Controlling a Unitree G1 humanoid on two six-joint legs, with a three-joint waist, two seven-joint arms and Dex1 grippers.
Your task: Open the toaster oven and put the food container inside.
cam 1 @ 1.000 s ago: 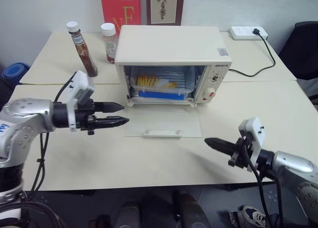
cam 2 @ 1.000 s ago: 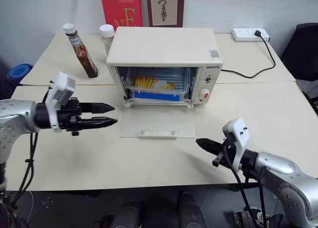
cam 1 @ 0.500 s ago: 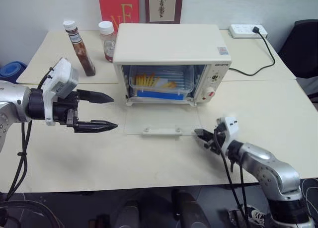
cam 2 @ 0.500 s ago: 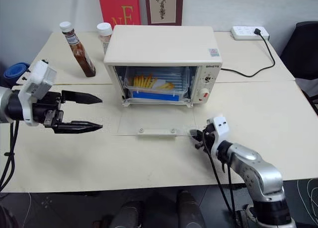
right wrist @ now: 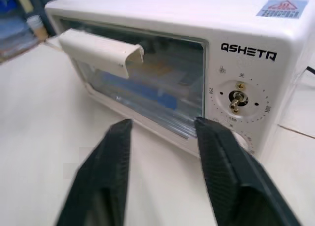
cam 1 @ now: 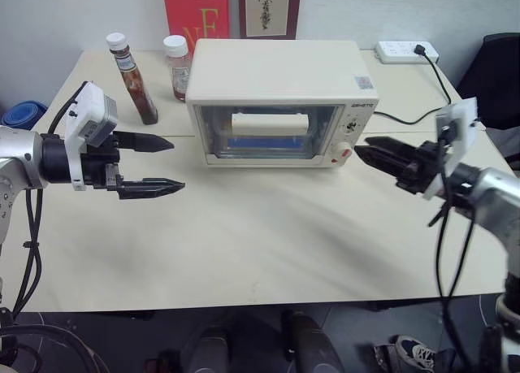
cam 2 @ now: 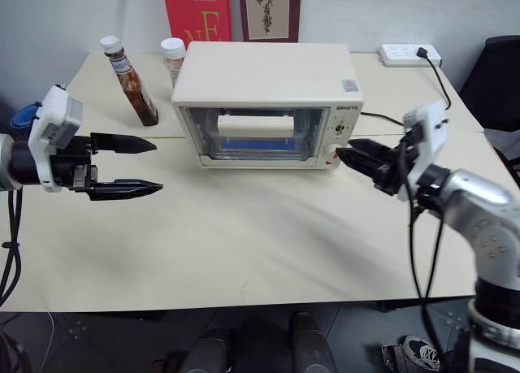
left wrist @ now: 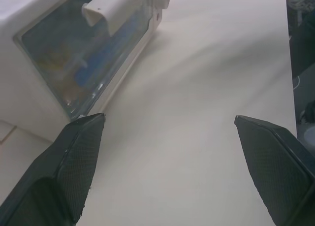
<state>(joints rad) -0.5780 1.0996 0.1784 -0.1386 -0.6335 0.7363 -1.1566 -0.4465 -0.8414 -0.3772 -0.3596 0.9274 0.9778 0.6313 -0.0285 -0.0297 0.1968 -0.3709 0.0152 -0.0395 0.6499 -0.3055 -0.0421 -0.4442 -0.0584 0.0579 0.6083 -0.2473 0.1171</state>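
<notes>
Two end effectors are held above the bench (cam 1: 244, 251), one on each side of the toaster oven (cam 1: 280, 101). The oven's glass door is shut, handle (cam 1: 270, 123) up, and the food container (cam 1: 264, 143) can be made out behind the glass, probably on the rack, blue strip showing. The left end effector (cam 1: 166, 162) is spread wide with nothing in it. The right end effector (cam 1: 375, 151) is parted a bit, empty, just beside the red knob (cam 1: 344, 153). Two sauce bottles (cam 1: 134, 80) are left standing behind the oven's left side
</notes>
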